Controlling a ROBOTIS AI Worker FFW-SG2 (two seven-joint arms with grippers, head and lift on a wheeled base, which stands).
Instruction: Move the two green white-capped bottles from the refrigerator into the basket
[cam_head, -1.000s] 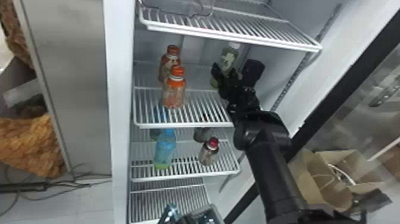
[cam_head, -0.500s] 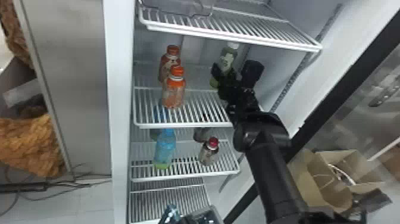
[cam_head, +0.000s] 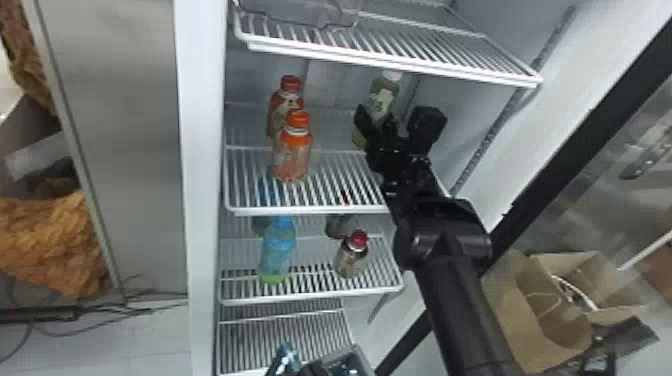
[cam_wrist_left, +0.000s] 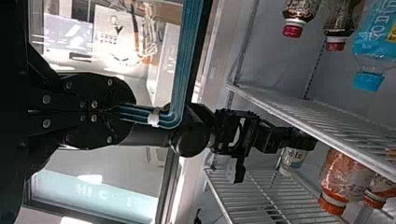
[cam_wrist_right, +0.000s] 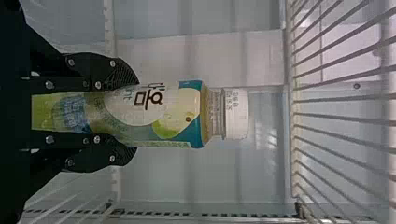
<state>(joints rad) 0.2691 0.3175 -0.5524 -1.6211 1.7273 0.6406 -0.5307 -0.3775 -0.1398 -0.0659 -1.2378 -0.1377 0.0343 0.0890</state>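
**Grasp at the shelf: bottle secured, removal outstanding**

The right gripper (cam_wrist_right: 135, 116) grasps a green white-capped bottle (cam_wrist_right: 180, 116) by its lower body, one finger against each flank, with the white cap (cam_wrist_right: 237, 113) clear of the fingertips. The bottle is inside the refrigerator (cam_head: 200, 150), at the level of the middle shelf (cam_head: 305, 212) and below the upper shelf (cam_head: 400, 65); whether its base touches the wire cannot be told. Two orange-capped bottles (cam_head: 292, 155) stand apart from it, towards the robot's left.

Change: slight. Over the last second in the head view, the right arm (cam_head: 460, 300) and the bottle have kept nearly the same position, and no withdrawal is apparent. For the task, this marks the interval between grasping and carrying. Whether this is the first or the second bottle of the pair cannot be told.

The left gripper (cam_wrist_left: 133, 116) has its fingers closed on nothing.

Next requirement (judged): a small lift, then a straight draw outward, cap kept below the upper shelf, before any turn towards the basket. Principal risk: the cap striking that shelf, twisting the bottle within the grasp.
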